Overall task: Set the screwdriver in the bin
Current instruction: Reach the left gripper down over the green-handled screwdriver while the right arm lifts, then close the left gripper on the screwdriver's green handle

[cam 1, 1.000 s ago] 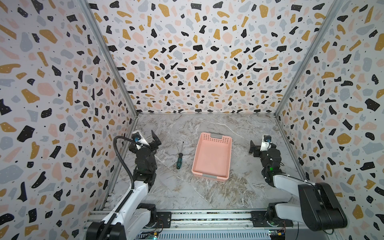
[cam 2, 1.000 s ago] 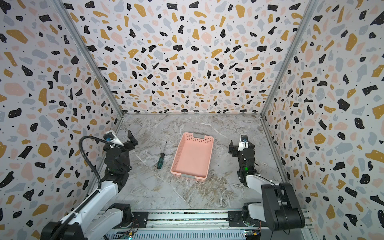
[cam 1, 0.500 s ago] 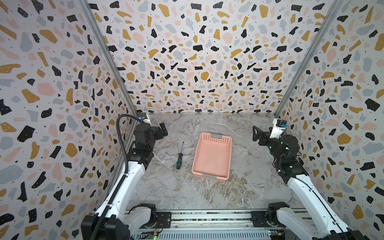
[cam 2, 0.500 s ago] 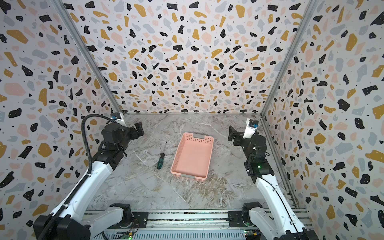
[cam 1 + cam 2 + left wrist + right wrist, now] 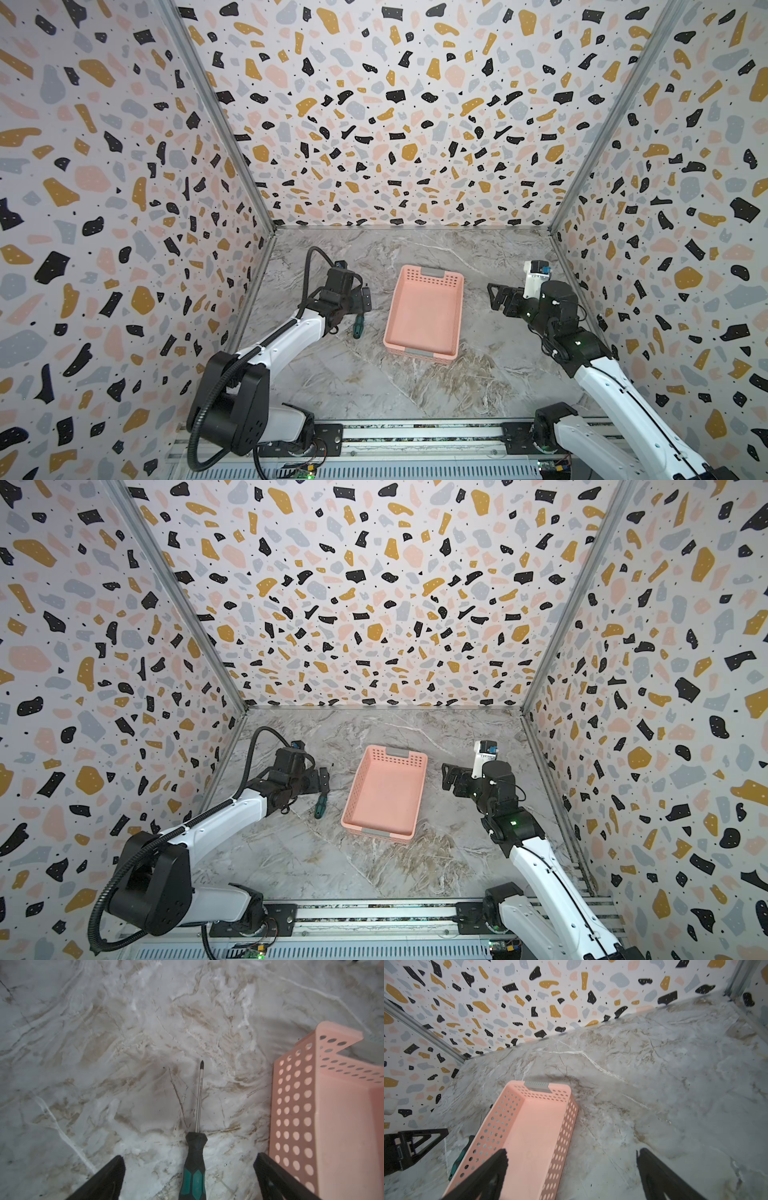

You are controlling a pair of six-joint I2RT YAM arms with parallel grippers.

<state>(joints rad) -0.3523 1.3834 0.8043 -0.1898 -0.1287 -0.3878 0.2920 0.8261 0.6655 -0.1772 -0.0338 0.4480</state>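
So our left gripper point(image 5: 189, 1157) hangs wide open over the screwdriver point(image 5: 195, 1147) beside the bin point(image 5: 328, 1118), gripping nothing; right gripper point(image 5: 572, 1152) open too.

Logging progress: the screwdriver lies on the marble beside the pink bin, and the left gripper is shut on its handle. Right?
Not quite. The left gripper is open, not shut: the left wrist view shows its jaws wide apart either side of the handle. The screwdriver does lie on the marble beside the bin.
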